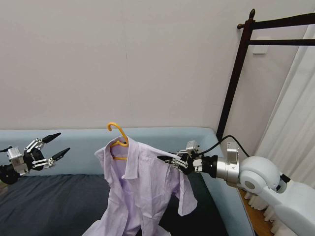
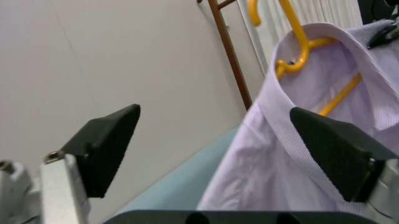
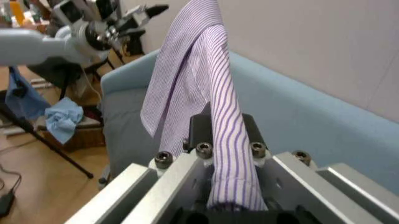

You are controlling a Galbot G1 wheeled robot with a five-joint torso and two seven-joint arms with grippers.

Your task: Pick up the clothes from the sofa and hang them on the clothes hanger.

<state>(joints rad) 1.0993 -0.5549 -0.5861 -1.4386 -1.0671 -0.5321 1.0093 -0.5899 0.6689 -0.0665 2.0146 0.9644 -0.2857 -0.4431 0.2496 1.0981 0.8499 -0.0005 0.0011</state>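
A pale lilac striped shirt (image 1: pixel 142 191) hangs on a yellow hanger (image 1: pixel 118 140), lifted above the sofa, its hem draping down to the dark seat. My right gripper (image 1: pixel 170 161) is shut on the shirt's shoulder; in the right wrist view the striped cloth (image 3: pixel 215 121) runs between its jaws. My left gripper (image 1: pixel 51 145) stands open to the left of the shirt, apart from it. In the left wrist view its black fingertips (image 2: pixel 109 140) frame the collar (image 2: pixel 293 51) and the yellow hanger (image 2: pixel 299 44). A dark wooden clothes rack (image 1: pixel 241 64) rises at the right.
The light blue sofa (image 1: pixel 162 135) with a dark seat cushion (image 1: pixel 44 206) stands against a plain wall. White curtains (image 1: pixel 295 123) hang at the far right beside the rack. In the right wrist view, a blue cloth (image 3: pixel 62 116) hangs over a low box beside a stand on the wooden floor.
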